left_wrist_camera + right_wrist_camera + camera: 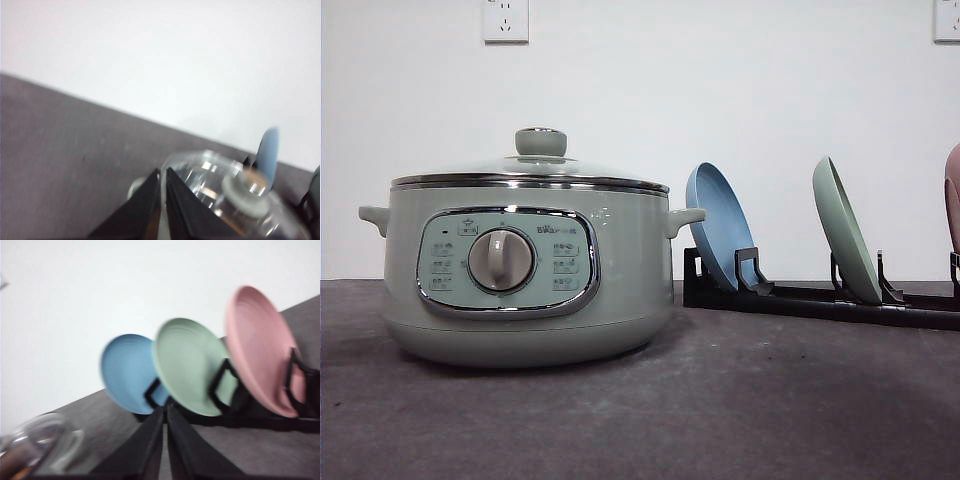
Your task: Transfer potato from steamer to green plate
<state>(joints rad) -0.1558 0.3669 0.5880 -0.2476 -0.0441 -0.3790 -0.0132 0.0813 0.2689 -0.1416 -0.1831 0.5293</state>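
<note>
While the potato was presumably shut inside the steamer [525,270] and could not be made out clearly through the glass, the task was judged to be at its very start. The glass lid [530,170] sat closed on the chrome rim, its rounded knob [541,141] untouched. The left end effector [163,176] was seen just beside the lid, its dark tapered fingers pressed together and grasping nothing. The right end effector [165,412] was likewise clenched and empty, pointed toward the rack [820,297]. For the next move, the left fingers would have to be parted and set around the knob. The green plate [846,243], smooth, matt and shallow, stood on edge in the black rack between a blue plate [718,235] and a pink plate [262,347], on the grey, coarse counter [720,410].
</note>
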